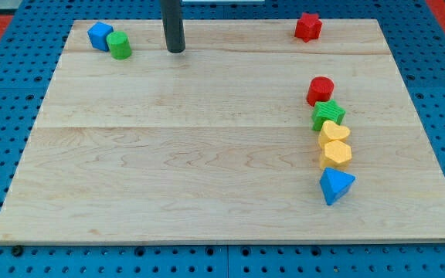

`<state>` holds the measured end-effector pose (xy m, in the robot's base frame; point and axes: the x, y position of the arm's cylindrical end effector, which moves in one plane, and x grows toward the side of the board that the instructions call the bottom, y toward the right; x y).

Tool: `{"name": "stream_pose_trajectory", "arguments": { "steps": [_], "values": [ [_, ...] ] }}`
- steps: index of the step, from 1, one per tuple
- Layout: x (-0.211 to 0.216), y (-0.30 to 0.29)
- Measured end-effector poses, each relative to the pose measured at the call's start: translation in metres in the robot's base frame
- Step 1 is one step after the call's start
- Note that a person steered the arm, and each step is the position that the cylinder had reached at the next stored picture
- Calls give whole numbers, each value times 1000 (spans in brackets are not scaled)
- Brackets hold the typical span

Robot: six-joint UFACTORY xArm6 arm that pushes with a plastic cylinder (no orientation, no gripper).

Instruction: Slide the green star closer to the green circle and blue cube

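Well, starting at the view's left, the blue cube [100, 35] and green circle [119, 45] sit touching near the board's [191, 170] top corner, and my tip [176, 50] — a bare rod, no jaws to open or close — rests just to their right, touching nothing. Far across at the view's right, the green star [328, 116] waits wedged between a red cylinder [320, 90] and a yellow heart [334, 132] — so I judge the push not yet begun.
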<state>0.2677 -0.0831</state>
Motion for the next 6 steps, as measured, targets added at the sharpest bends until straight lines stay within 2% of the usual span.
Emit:
{"name": "stream_pose_trajectory", "arguments": {
  "steps": [2,4,5,6],
  "values": [
    [0,8],
    [-4,178],
    [27,274],
    [81,330]
  ]
}}
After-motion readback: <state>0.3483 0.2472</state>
